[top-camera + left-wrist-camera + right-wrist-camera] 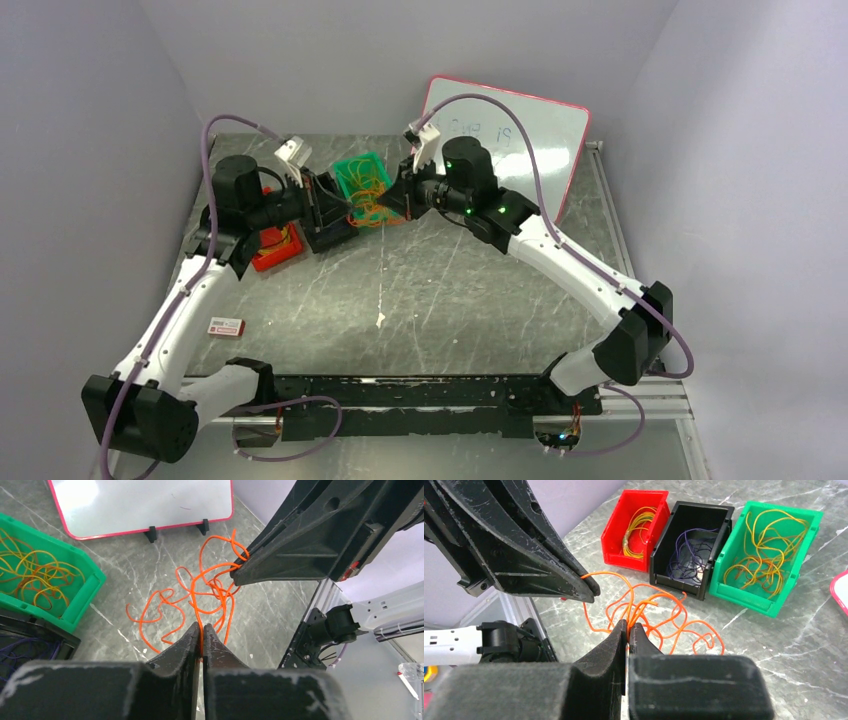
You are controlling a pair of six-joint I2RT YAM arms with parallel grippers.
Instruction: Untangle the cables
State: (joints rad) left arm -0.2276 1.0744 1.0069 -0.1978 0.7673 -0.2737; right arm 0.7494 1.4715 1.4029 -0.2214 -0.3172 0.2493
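Gripping the orange cables point(200, 587) from two sides, both claws meet at one tangle. We see the left claw point(201, 628) pinched together on a strand at one edge of the knot. The right claw point(239, 575) is likewise clamped on a strand at the opposite edge. The tangle hangs between them, near the three bins. Whether its lower loops rest on the table point(774, 645) or hang just over it, we cannot tell. The red bin point(624, 560) holds yellow strands, the black bin point(676, 577) dark ones and the green bin point(744, 597) orange-yellow ones.

We judge the step in hand to be the handing-over of the orange knot from the right claw to the left, with both grips set. The next move calls for opening the right claw, so that the left claw alone holds the tangle.
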